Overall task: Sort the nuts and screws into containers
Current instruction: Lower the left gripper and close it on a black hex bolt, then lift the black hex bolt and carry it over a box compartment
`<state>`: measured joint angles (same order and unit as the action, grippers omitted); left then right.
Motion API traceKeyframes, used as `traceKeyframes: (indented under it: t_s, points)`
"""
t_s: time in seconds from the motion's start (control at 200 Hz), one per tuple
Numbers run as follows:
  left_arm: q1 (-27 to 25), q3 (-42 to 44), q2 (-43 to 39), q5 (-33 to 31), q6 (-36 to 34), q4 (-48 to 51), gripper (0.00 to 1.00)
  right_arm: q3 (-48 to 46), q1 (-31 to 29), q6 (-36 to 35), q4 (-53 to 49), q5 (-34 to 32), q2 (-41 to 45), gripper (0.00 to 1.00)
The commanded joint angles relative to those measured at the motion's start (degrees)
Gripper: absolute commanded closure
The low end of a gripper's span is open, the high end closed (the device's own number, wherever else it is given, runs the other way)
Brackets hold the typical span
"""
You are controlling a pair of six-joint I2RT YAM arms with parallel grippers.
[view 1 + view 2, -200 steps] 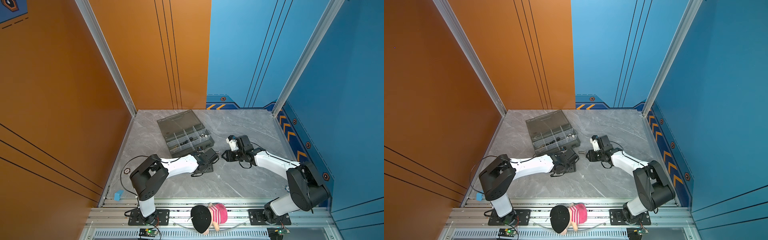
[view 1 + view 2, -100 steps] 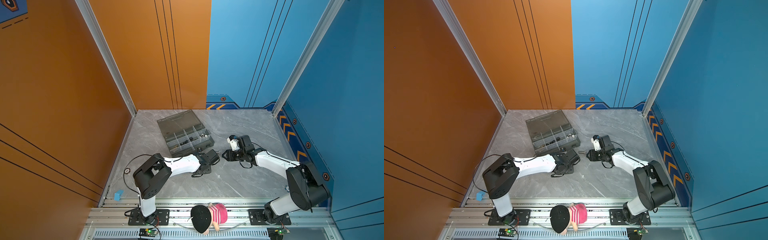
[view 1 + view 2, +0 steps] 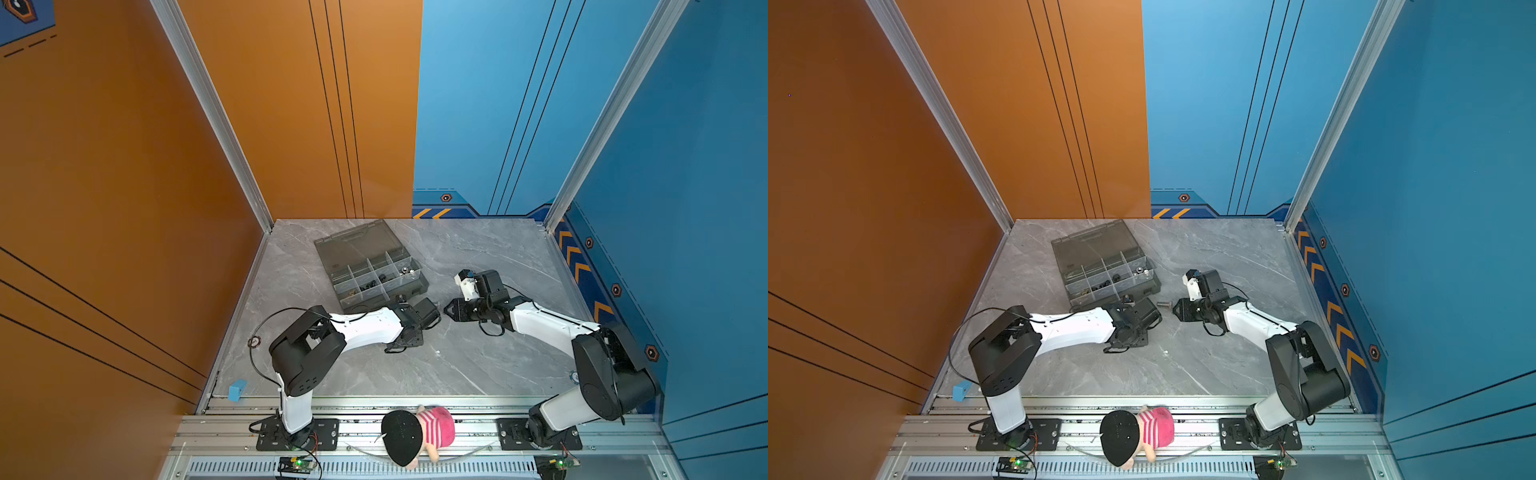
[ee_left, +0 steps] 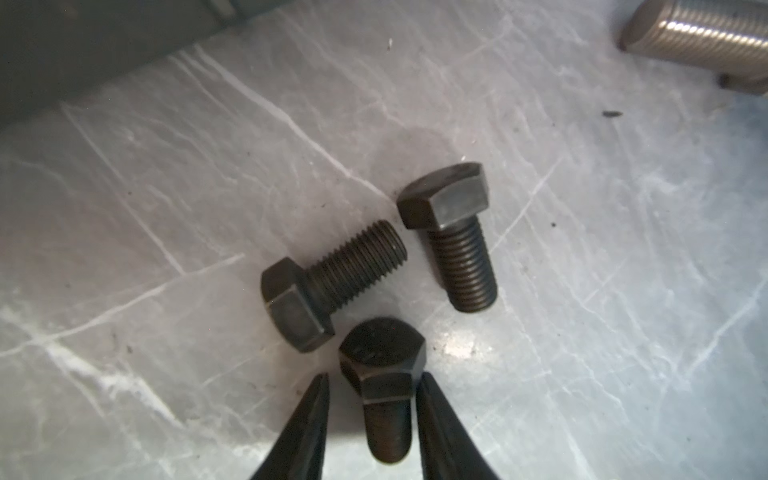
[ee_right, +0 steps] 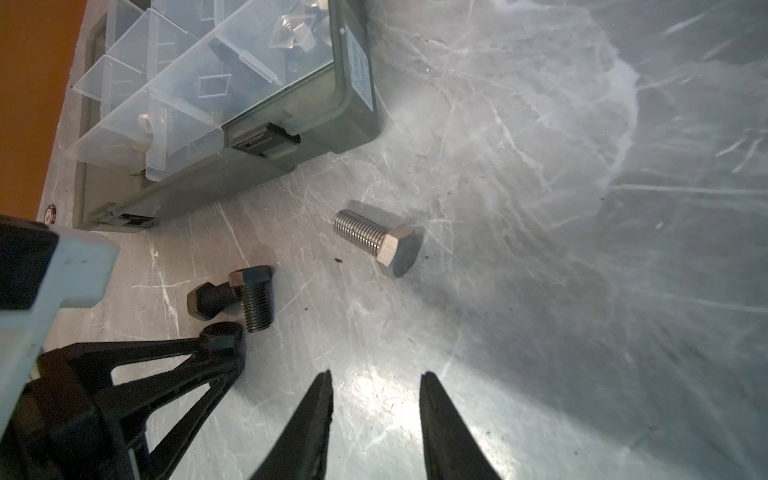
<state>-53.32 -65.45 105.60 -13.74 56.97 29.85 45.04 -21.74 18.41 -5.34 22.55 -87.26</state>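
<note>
The left claw [image 4: 372, 375] straddles a black bolt [image 4: 382, 357] lying on the bench [image 4: 166, 208], head outward, shank running back between the jaws. One jaw touches it and the other stands just clear. The right claw [image 5: 376, 376] gapes empty.

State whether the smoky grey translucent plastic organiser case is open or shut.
Open. In both top views the smoky grey organiser case has its lid folded back flat, leaving the divided cells exposed.
</note>
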Motion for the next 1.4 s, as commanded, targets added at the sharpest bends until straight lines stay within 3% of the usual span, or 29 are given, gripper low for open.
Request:
traceKeyframes:
  t_s: [0.0,0.165,0.25,0.576,0.761,0.981,1.136,1.392]
  points:
    - [0.1,-0.7,2.3,0.1,-1.0,1.7,0.64,-0.7,0.3,1.0,-0.2,0.5,-0.5,0.62]
    - [0.4,-0.7,2.8,1.0,-1.7,1.7,0.81,-0.6,0.3,1.2,-0.4,0.5,-0.4,0.62]
    - [0.2,-1.0,2.2,0.9,-2.4,1.7,1.0,-0.5,0.3,1.3,-0.5,0.6,-0.3,0.62]
    - [-0.6,-2.9,-8.2,-0.9,-7.6,2.5,1.0,-0.6,0.7,3.5,0.0,4.2,2.9,0.62]
    - [1.4,-2.2,-14.7,-0.3,-10.7,2.5,1.0,0.0,1.0,3.9,-1.2,4.2,3.5,0.62]
    - [10.3,-0.9,-18.5,7.3,-22.4,2.1,1.0,0.9,1.0,4.8,-1.3,4.2,2.5,0.62]
    - [18.5,1.4,-21.1,11.8,-26.7,1.4,1.0,1.5,0.9,5.5,-1.4,4.1,2.0,0.62]
    - [25.3,1.3,-20.3,12.5,-37.5,3.3,1.0,2.5,0.6,6.2,-1.4,4.0,1.2,0.62]
